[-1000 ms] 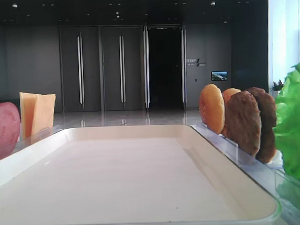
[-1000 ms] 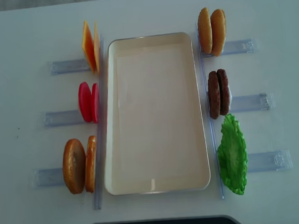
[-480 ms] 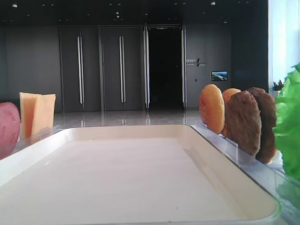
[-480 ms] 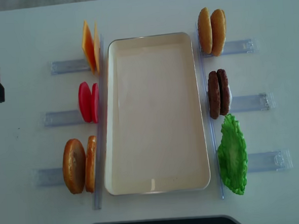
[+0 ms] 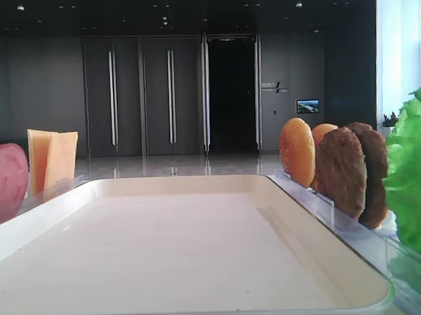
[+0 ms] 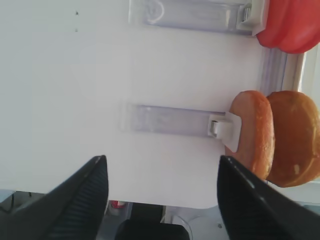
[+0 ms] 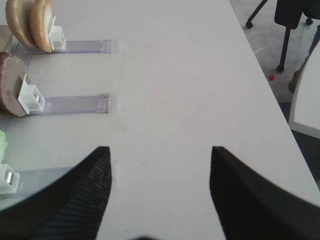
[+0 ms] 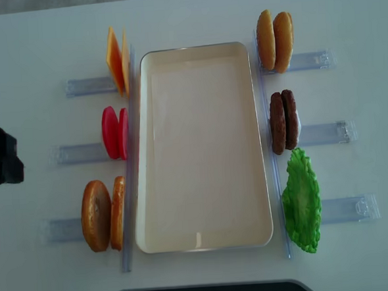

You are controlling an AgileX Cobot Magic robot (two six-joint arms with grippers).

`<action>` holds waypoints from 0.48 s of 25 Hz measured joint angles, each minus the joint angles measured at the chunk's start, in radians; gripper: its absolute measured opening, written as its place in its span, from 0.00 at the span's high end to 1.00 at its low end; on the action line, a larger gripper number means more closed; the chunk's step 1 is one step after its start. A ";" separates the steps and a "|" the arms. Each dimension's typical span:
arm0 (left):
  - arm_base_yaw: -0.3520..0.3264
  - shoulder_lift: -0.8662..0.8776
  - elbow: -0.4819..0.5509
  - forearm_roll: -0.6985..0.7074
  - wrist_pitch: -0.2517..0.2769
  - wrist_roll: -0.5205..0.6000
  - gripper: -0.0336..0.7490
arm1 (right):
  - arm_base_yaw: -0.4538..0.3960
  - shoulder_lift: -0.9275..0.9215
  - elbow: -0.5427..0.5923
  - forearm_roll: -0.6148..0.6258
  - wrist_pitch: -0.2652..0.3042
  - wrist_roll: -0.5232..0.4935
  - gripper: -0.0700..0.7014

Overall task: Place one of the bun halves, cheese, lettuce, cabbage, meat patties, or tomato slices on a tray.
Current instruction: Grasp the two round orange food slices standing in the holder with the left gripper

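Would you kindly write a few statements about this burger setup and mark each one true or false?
1. The tray has nothing on it. True.
2. The lettuce lies on the left side of the tray in the overhead view. False: it sits to the right, nearest the front edge.
3. The meat patties stand on edge between the right-hand bun halves and the lettuce. True.
4. The left gripper is shut on a bun. False: its fingers stand wide apart and hold nothing.
5. The cheese stands in the far rack on the left. True.
6. The right gripper grips a patty. False: it is open over bare table.
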 joint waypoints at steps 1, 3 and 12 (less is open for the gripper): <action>0.000 -0.025 0.004 0.007 0.000 0.000 0.30 | 0.000 0.000 0.000 0.000 0.000 0.000 0.37; 0.000 -0.057 0.006 0.014 0.000 -0.001 0.30 | 0.000 0.000 0.000 0.000 0.000 0.000 0.37; 0.000 -0.021 0.006 -0.012 0.000 0.000 0.30 | 0.000 0.000 0.000 0.000 0.000 0.000 0.37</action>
